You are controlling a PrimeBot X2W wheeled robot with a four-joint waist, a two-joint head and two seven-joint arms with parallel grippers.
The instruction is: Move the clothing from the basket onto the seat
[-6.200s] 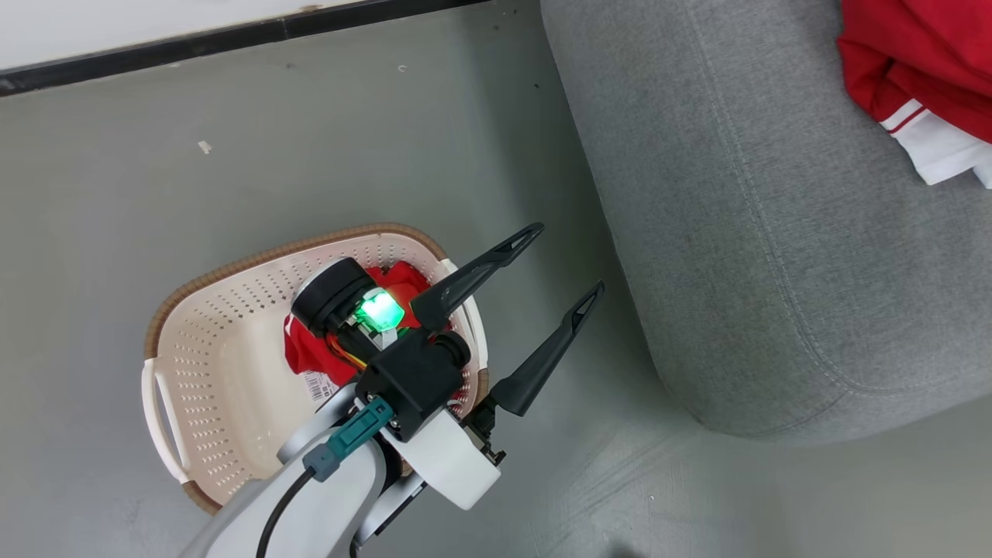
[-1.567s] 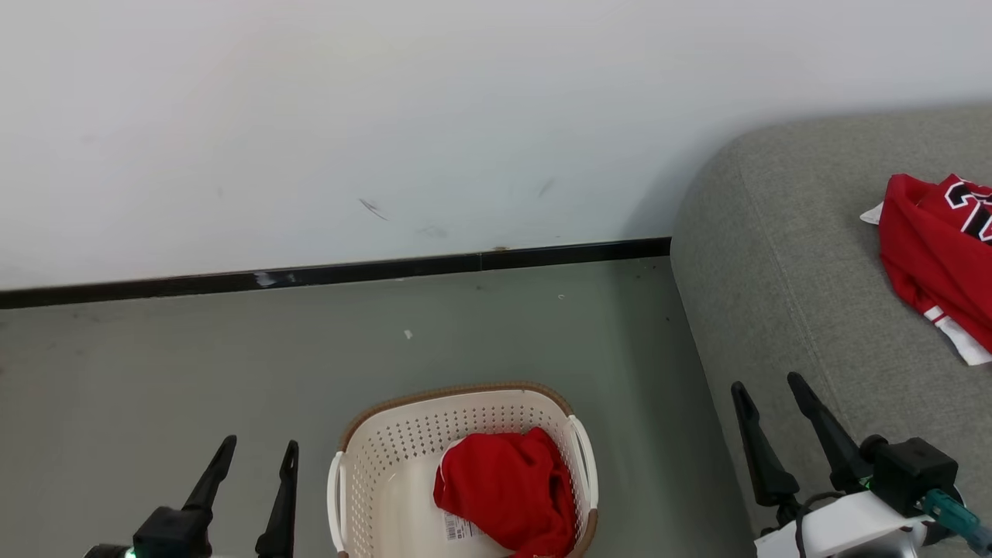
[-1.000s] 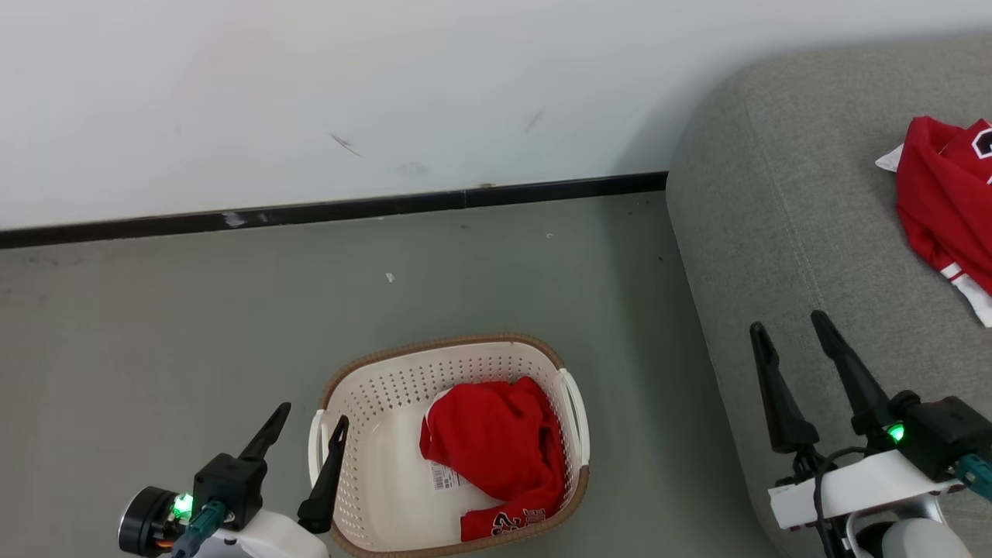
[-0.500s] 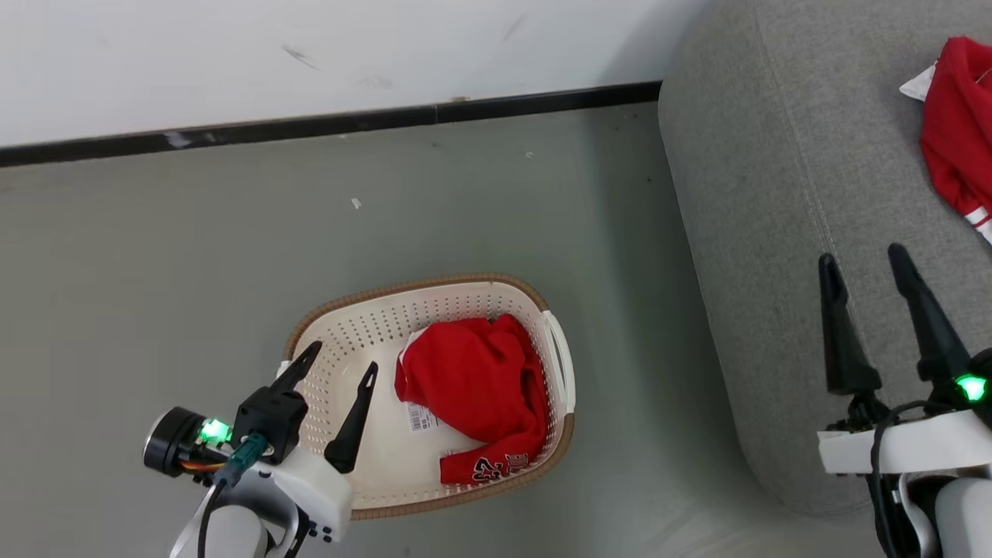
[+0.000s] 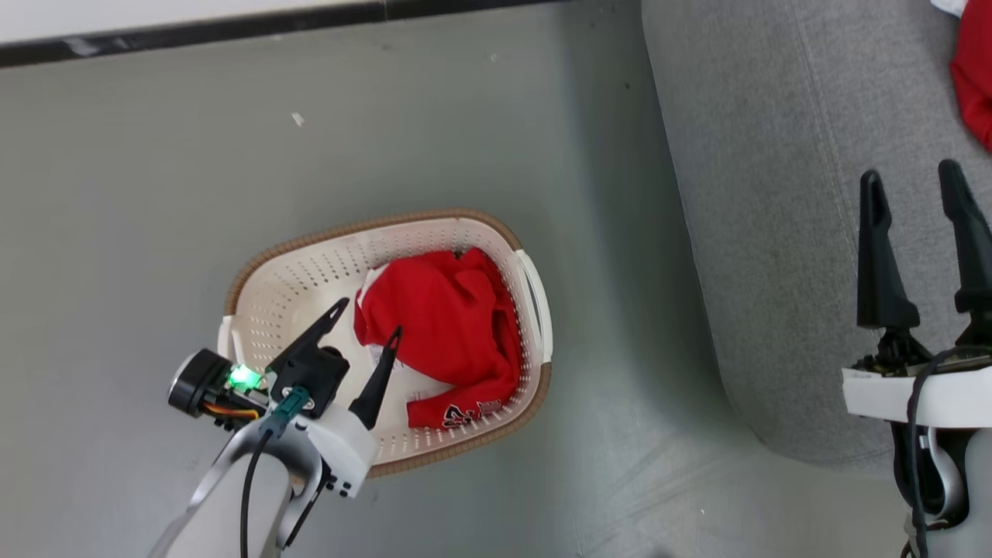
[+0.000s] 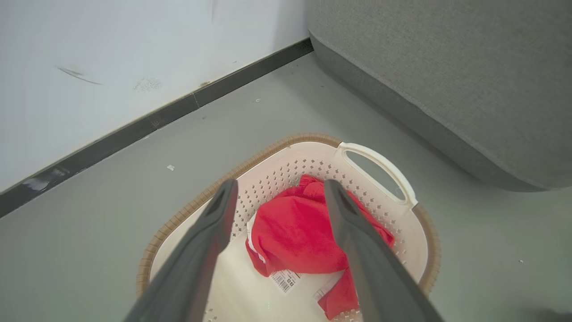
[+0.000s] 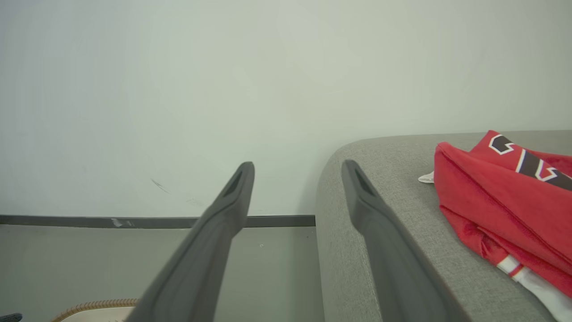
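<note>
Basket (image 5: 349,228) on floor beside seat (image 5: 759,194), red clothing (image 5: 442,325) bunched inside, toward seat-side wall. Left gripper (image 5: 369,318) hovers above it, fingers spread, empty. Right gripper (image 5: 909,172) also spread, idle over seat (one garment (image 7: 500,192) lies there). Advice: descend onto thickest fold, avoid perforated wall, pinch deep, lift clear of rim.

- The left gripper (image 5: 369,318) sits at the head view's lower left on a pale forearm angled up-right, its fingers spread wide and empty.
- The right gripper (image 5: 909,172) is at the far right, its fingers pointing up, parted and empty.
</note>
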